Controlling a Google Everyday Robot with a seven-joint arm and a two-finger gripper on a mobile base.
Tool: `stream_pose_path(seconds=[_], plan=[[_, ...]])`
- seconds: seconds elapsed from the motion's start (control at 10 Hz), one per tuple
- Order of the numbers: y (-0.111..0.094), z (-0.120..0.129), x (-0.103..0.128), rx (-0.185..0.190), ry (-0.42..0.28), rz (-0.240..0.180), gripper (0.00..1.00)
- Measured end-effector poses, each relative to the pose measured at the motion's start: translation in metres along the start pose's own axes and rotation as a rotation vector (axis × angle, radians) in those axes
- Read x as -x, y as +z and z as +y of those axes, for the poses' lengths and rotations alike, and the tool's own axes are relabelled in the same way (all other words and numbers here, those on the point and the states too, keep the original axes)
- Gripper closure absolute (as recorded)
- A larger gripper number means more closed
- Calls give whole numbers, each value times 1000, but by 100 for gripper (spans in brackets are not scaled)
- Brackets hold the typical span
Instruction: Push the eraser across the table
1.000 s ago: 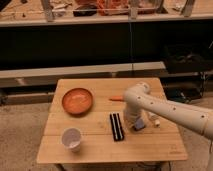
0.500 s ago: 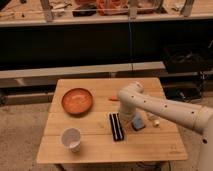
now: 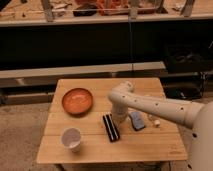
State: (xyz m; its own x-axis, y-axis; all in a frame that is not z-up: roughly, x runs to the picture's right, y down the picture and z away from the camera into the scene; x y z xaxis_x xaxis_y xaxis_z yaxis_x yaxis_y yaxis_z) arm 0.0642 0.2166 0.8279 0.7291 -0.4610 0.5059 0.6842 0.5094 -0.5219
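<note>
Lab/workshop: pincer (image 3: 119, 123) over test table (image 3: 150, 145), cluttered shelving (image 3: 100, 15) behind.

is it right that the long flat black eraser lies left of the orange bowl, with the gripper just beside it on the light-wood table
Not quite. The camera view shows the long flat black eraser lying right of and nearer than the round orange bowl, not left of it. The rest holds: the gripper is just beside the eraser, over the light-wood planked table.
</note>
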Motion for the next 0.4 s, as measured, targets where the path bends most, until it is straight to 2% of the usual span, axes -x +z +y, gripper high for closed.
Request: stream_pose_path(seconds=[0.2,0.4], plan=[[0,-16,21,4,-39,3,100],[0,-16,24,9,-57,9,100]])
